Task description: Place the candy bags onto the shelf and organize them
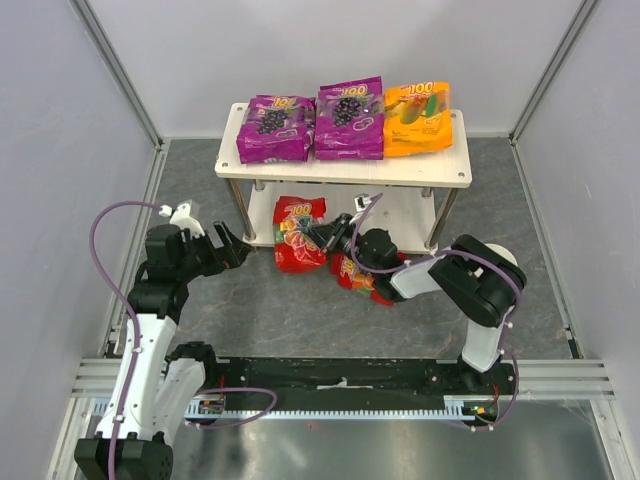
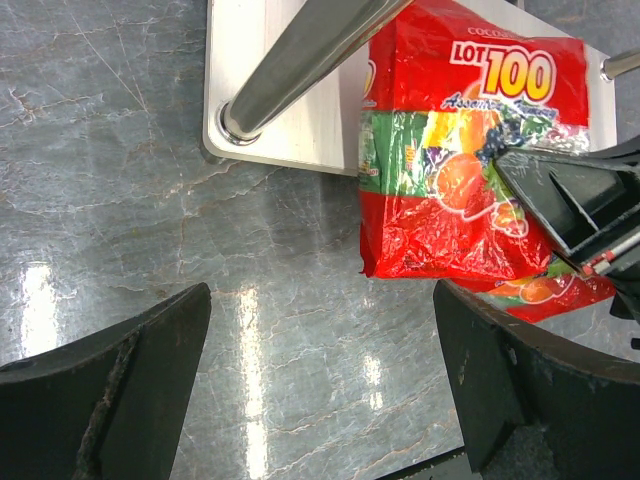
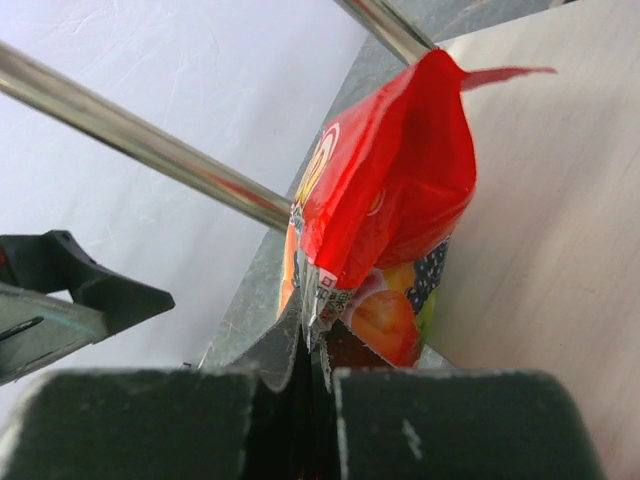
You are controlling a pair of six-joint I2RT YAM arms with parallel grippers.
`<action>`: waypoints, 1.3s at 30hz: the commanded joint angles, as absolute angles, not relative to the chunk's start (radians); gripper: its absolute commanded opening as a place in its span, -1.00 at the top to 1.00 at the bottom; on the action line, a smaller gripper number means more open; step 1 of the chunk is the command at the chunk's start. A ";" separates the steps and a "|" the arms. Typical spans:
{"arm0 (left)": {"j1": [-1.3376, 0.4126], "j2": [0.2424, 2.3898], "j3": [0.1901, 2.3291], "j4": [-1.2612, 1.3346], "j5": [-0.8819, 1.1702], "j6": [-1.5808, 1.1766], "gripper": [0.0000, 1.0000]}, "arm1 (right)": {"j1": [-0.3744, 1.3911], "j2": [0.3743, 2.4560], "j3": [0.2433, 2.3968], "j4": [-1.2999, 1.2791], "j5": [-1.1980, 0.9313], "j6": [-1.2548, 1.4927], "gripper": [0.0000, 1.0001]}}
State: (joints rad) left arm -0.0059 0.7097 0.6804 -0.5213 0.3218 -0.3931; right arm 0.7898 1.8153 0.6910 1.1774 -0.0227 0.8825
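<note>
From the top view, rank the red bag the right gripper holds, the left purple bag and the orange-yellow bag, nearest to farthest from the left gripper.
From the left gripper:
1. Red bag, low at the front of the shelf.
2. Left purple bag, on top, left end.
3. Orange-yellow bag, on top, right end.

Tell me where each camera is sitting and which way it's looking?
Top external: high behind the arms, looking down at the shelf and both arms.
Left wrist: on the left arm, looking down at the grey tabletop; the open left gripper frames the bottom.
Right wrist: on the right arm, looking along the shelf's lower board; the right gripper, shut, pinches a red candy bag.
Shared: both wrist views show that bag and a metal shelf post.
</note>
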 commanded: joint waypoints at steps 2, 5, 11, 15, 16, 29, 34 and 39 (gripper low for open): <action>-0.002 0.698 0.695 -0.492 0.334 -0.416 -0.98 | 0.778 1.861 0.790 1.572 -0.005 0.956 1.00; -0.002 0.700 0.693 -0.491 0.336 -0.416 -0.98 | 0.775 1.878 0.821 1.563 -0.005 0.954 1.00; -0.002 0.703 0.693 -0.492 0.336 -0.416 -0.98 | 0.758 1.890 0.847 1.572 0.025 0.963 1.00; -0.002 0.704 0.693 -0.491 0.337 -0.416 -0.98 | 0.743 1.902 0.848 1.572 0.038 0.962 1.00; -0.002 0.703 0.693 -0.491 0.337 -0.414 -0.98 | 0.741 1.905 0.847 1.574 0.049 0.962 1.00; -0.002 0.710 0.693 -0.491 0.339 -0.416 -0.98 | 0.698 1.962 0.871 1.588 0.074 0.986 1.00; -0.002 0.707 0.693 -0.492 0.341 -0.416 -0.99 | 0.686 1.974 0.887 1.583 0.063 0.989 1.00; -0.002 0.706 0.693 -0.492 0.337 -0.416 -0.98 | 0.669 1.986 0.919 1.572 0.025 0.997 1.00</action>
